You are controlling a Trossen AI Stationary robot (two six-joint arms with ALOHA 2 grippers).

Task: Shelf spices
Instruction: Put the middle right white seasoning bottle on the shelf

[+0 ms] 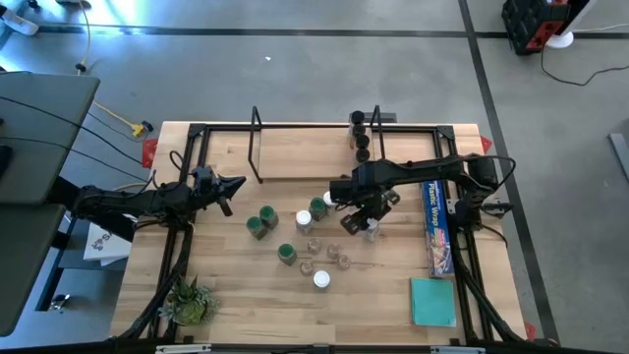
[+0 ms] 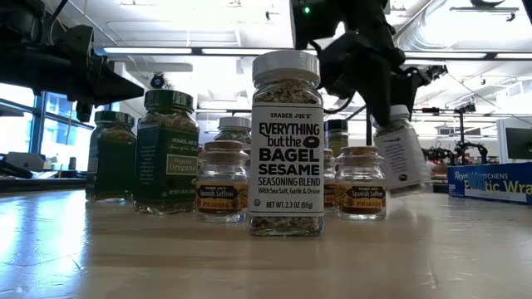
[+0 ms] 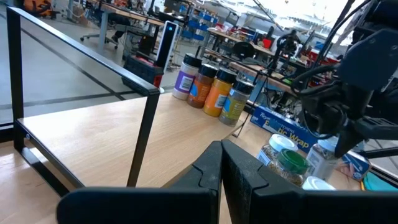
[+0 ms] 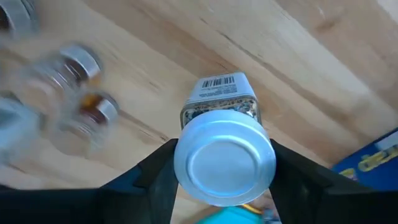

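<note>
The shelf (image 1: pixel 314 157) is a light plank with black hoop ends along the table's far side. Several jars (image 1: pixel 360 138) stand in a row at its right end, also in the left wrist view (image 3: pixel 211 90). More spice jars (image 1: pixel 295 241) stand upright mid-table, with green, white and cork tops; the bagel seasoning jar (image 2: pixel 286 145) is nearest the near edge. My right gripper (image 1: pixel 366 221) is shut on a white-lidded jar (image 2: pixel 401 158) to the right of that group. My left gripper (image 1: pixel 236 184) hovers shut, left of the jars and near the shelf's left hoop (image 3: pixel 144 124). My right gripper pinches the white-lidded jar at its top, just under the lid (image 4: pixel 224 163), with one finger (image 4: pixel 158 177) on each side. The fingers come from above, pointing down. The jar is lifted clear of the table and hangs tilted below them, its barcode label (image 4: pixel 221 90) in view.
A long blue plastic-wrap box (image 1: pixel 437 226) lies right of the held jar, with a teal pad (image 1: pixel 432 300) nearer the near edge. A small plant (image 1: pixel 189 300) sits at the near left corner. Bare wood (image 1: pixel 295 162) lies along the shelf left of its jars.
</note>
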